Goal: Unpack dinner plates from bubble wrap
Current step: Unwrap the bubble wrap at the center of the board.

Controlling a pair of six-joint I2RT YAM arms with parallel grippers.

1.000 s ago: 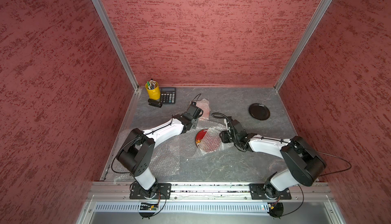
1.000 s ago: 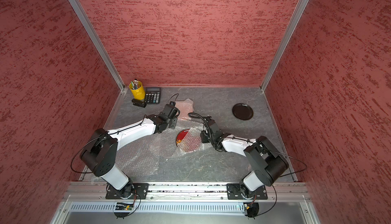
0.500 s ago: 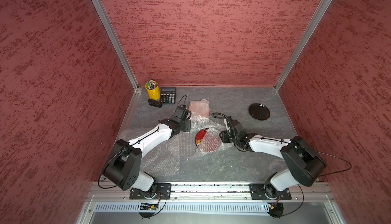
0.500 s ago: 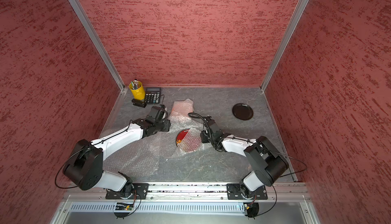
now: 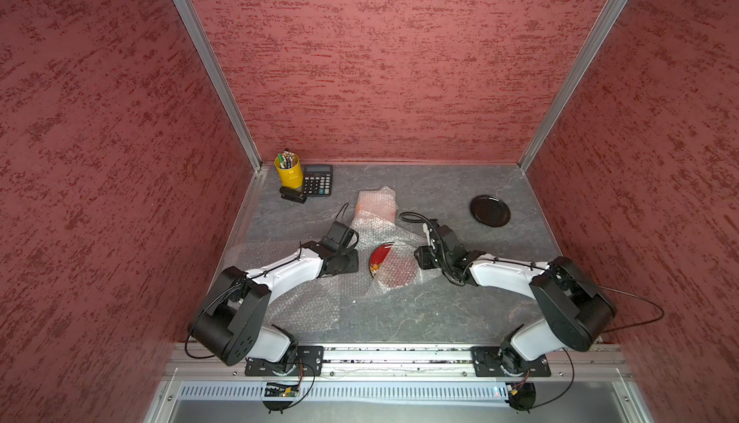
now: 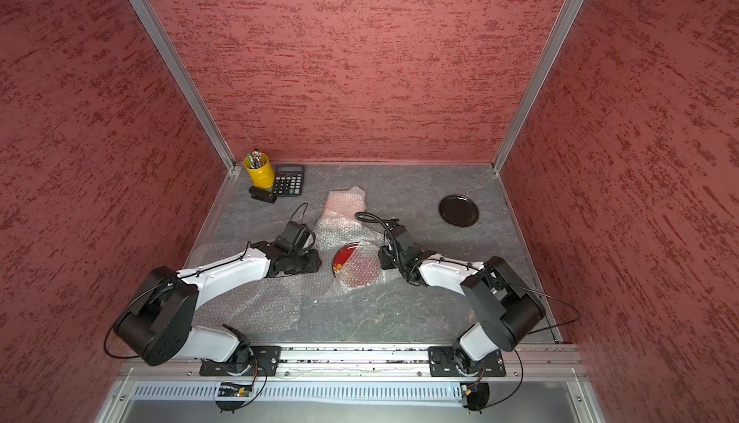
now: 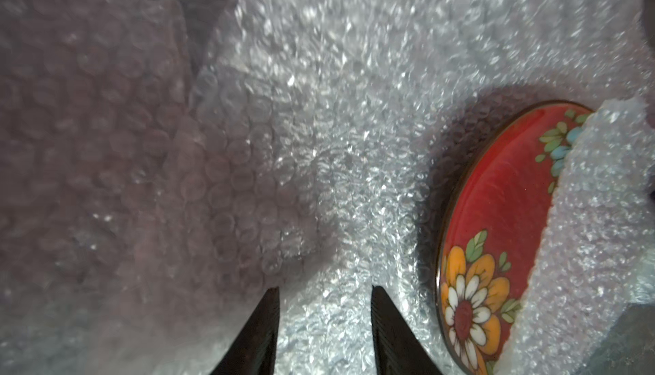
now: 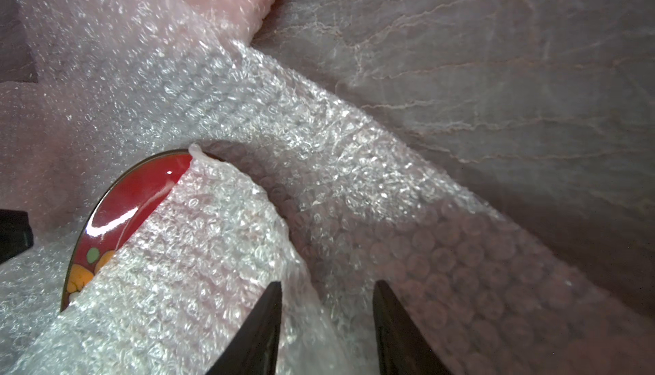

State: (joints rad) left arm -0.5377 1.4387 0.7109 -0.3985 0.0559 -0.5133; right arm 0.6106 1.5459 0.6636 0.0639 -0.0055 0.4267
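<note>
A red flowered plate point(image 5: 378, 259) point(image 6: 344, 258) lies mid-table on bubble wrap point(image 5: 376, 229), with a flap of wrap point(image 5: 400, 275) over its right half. My left gripper point(image 5: 357, 261) point(image 7: 325, 290) hovers open just left of the plate, over the wrap point(image 7: 336, 107). In the left wrist view the plate point(image 7: 496, 213) is beside the fingers. My right gripper point(image 5: 416, 260) point(image 8: 328, 284) stands open at the plate's right, a fold of wrap point(image 8: 212, 249) running between its fingers. A bare black plate point(image 5: 490, 210) sits back right. An orange-tinted wrapped bundle point(image 5: 376, 203) lies behind.
A flat sheet of bubble wrap point(image 5: 304, 305) covers the front left of the grey table point(image 5: 440, 313). A yellow pen cup point(image 5: 288, 171), a calculator point(image 5: 317, 180) and a black stapler point(image 5: 293, 195) stand in the back left corner. Red walls close three sides.
My left arm has swung from beside the wrapped bundle at the back toward the front, ending next to the red plate. The right arm and the plates have not moved.
</note>
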